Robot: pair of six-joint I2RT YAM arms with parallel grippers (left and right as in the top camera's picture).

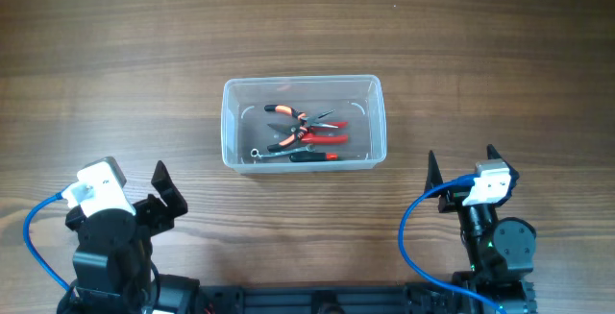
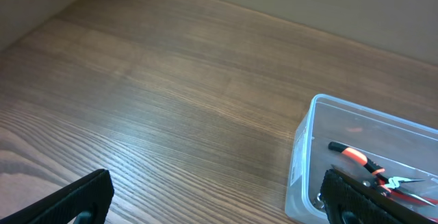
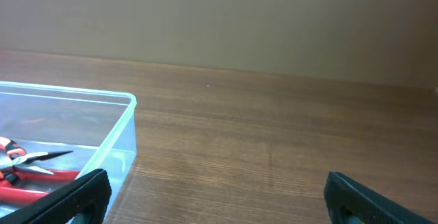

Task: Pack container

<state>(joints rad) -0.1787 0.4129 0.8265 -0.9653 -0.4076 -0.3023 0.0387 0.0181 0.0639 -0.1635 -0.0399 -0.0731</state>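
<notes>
1. Overhead view puts the container [image 1: 303,81] upright on the table [image 1: 115,55], with no lid on it and its open top facing up. It stands between the two arms and a little beyond them.
2. Inside the container several hand tools lie in a loose heap from its middle to its near wall: orange-handled pliers [image 1: 286,112], red-handled pliers [image 1: 317,141] and a silver wrench [image 1: 261,153] close to the near wall. One more dark tool with a red end lies there too, too small to name.
3. No tool shows outside the container in any of the three views, and the wood around it looks bare as far as the cameras reach.
4. The left gripper [image 2: 215,179] hangs off the container's near-left corner, apart from it, its jaws spread wide with nothing between them.
5. The right gripper [image 3: 215,179] hangs off the container's near-right corner, likewise apart, its jaws wide and empty.
6. My judgement is that the packing is finished or very nearly so: every tool in sight is inside the container and neither arm carries anything.
7. Little seems to be left. If a lid belongs to the job, none is visible, and things lying beyond the frames cannot be ruled out.
</notes>
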